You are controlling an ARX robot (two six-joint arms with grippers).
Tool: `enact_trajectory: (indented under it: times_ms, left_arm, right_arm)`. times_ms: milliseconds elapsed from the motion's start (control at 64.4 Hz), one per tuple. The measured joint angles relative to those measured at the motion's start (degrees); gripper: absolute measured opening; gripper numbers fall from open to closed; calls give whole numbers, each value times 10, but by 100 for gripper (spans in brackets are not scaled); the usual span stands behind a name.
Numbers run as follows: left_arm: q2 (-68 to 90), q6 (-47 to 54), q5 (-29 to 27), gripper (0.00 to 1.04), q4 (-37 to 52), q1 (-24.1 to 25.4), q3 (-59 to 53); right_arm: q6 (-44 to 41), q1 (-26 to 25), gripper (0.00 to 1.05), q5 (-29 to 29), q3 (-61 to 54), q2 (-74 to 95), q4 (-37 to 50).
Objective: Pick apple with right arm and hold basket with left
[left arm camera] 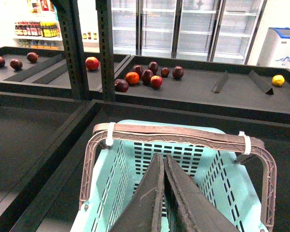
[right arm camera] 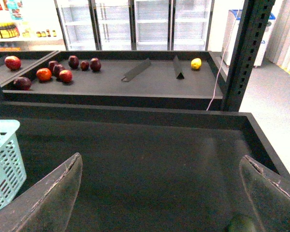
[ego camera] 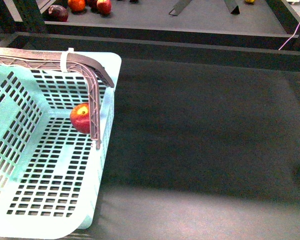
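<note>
Apple (ego camera: 81,118) inside the aqua basket (ego camera: 50,170), left-centre of the front frame, partly behind the brown handle (ego camera: 93,90). Left gripper (left arm camera: 163,198) pressed closed above the basket, clasping nothing. Right gripper (right arm camera: 159,193) spread wide, empty, over dark shelf (right arm camera: 150,145).

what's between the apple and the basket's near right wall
In the front view, the brown handle of the basket stands between them: its upright leg partly covers the apple, which sits inside the basket against that side.
</note>
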Motion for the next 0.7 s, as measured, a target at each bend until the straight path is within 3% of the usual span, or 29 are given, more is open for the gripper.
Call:
enact_trajectory:
  times_ms: [47,171,279,450,481,699]
  left_arm:
    - [0,0,0,7,0,0,0]
    - [0,0,0,32,0,0,0]
    - [0,0,0,60,0,0,0]
    - [0,0,0,95,0,0,0]
    - [0,0,0,99,0,0,0]
    - [0,1,0,98,0,0,0]
  right_arm:
    - [0,0,96,0,0,0,0]
    - [0,0,96,0,0,0,0]
    - [0,0,96,0,0,0,0]
    - [0,0,96,0,0,0,0]
    - [0,0,96,0,0,0,0]
    - [0,0,96,0,0,0,0]
